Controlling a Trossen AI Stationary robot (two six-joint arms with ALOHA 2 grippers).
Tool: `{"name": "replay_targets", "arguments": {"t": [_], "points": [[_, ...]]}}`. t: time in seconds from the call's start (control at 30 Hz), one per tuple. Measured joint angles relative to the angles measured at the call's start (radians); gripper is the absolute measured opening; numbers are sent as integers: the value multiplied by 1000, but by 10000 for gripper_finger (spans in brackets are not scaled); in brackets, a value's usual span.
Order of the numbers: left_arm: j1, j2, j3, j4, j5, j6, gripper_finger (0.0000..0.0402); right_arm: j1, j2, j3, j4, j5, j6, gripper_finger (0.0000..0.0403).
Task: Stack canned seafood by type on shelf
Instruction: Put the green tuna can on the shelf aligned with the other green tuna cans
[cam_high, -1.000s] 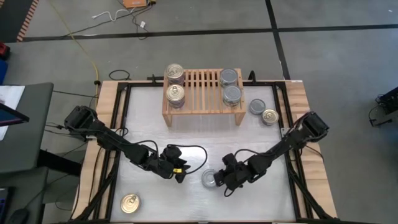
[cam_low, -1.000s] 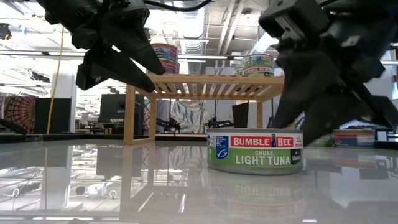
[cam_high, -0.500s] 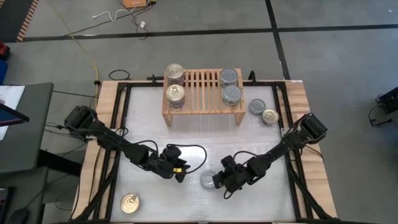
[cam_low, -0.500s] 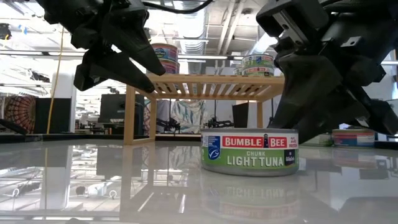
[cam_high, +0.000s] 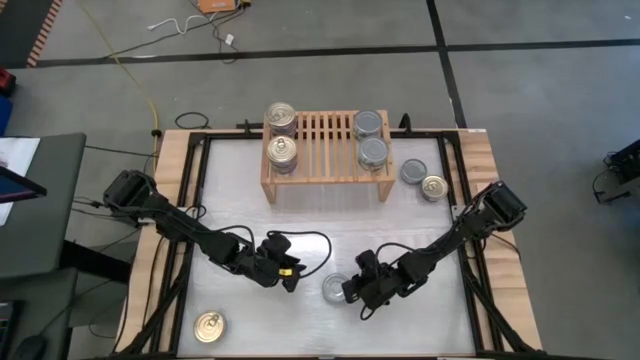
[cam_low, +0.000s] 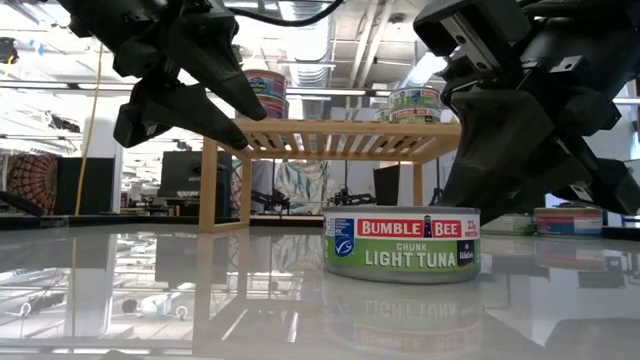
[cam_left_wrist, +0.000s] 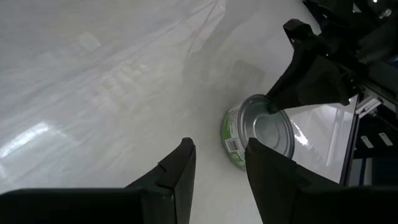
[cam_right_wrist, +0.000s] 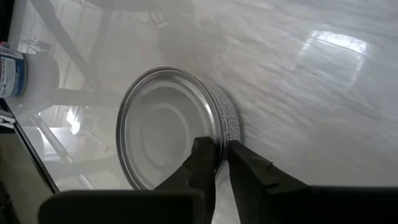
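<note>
A green-labelled tuna can (cam_high: 335, 288) (cam_low: 402, 243) with a plain silver top stands flat on the table, near its front middle. My right gripper (cam_high: 351, 291) (cam_right_wrist: 221, 147) is shut on its rim. My left gripper (cam_high: 291, 281) (cam_left_wrist: 217, 149) hangs open in the air just left of the can, with nothing between its fingers. The wooden shelf (cam_high: 325, 178) stands at the far middle. On its slats are two gold-topped cans (cam_high: 283, 152) at the left and two silver-topped cans (cam_high: 373, 151) at the right. My right gripper pinches the can's top rim (cam_right_wrist: 217, 118) on the side toward the table's right. One finger (cam_right_wrist: 200, 163) stands on the recessed lid inside the rim, the other against the outer wall. The fingers slant down from the right. The can sits flat on the table.
A silver-topped can (cam_high: 413, 171) and a gold-topped can (cam_high: 434, 187) stand on the table right of the shelf. Another gold-topped can (cam_high: 208, 326) stands at the near left corner. Bare table lies between the shelf and both grippers.
The tuna can has slid a little toward the table's left and stays flat on the table, with my right gripper at its rim.
</note>
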Motion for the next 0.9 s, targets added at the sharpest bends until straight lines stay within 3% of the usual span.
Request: {"name": "replay_targets", "arguments": {"t": [0.47,0.77,0.9], "points": [[0,0,0,-21,0,68,132,8,2,-1,8,13,0,70],[14,0,0,-8,-9,-51,134,14,2,-2,18,13,-1,70],[13,0,0,-11,-3,-109,156,19,2,-2,19,14,-1,70]]}}
